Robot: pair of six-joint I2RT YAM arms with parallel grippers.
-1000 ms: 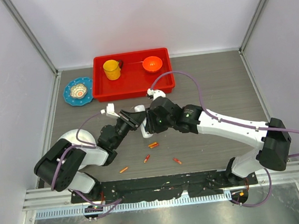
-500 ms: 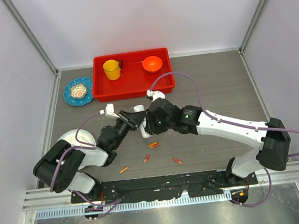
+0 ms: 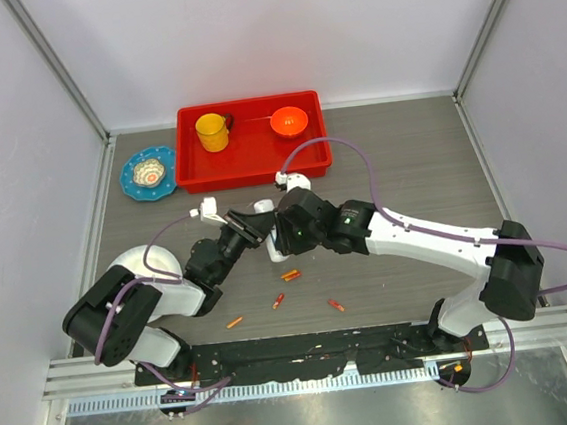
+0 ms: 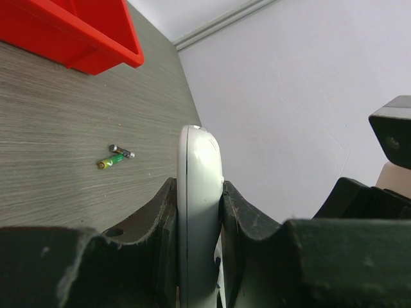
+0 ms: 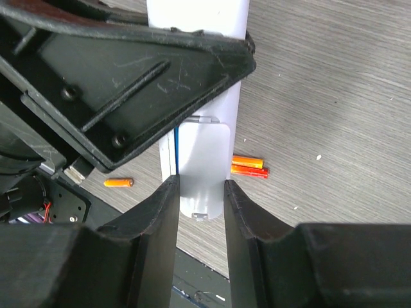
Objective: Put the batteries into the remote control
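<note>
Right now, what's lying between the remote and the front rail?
Loose batteries, mostly orange, scattered on the table between the remote and the rail; the top view shows them.

Left arm [image 3: 160, 285]: rounded white shells, black joint housings, black block at the shoulder. Right arm [image 3: 437, 243]: same build, with white links, black elbow and wrist blocks, and small green lights [image 3: 296, 233] near the wrist. Lilac cables [image 3: 332, 140] loop off both arms. Fingers [image 5: 148, 256] matte black, angular, thick. Left arm's finger plate [image 5: 128, 83]: black, finely scratched, two dark screws set in it.
</note>
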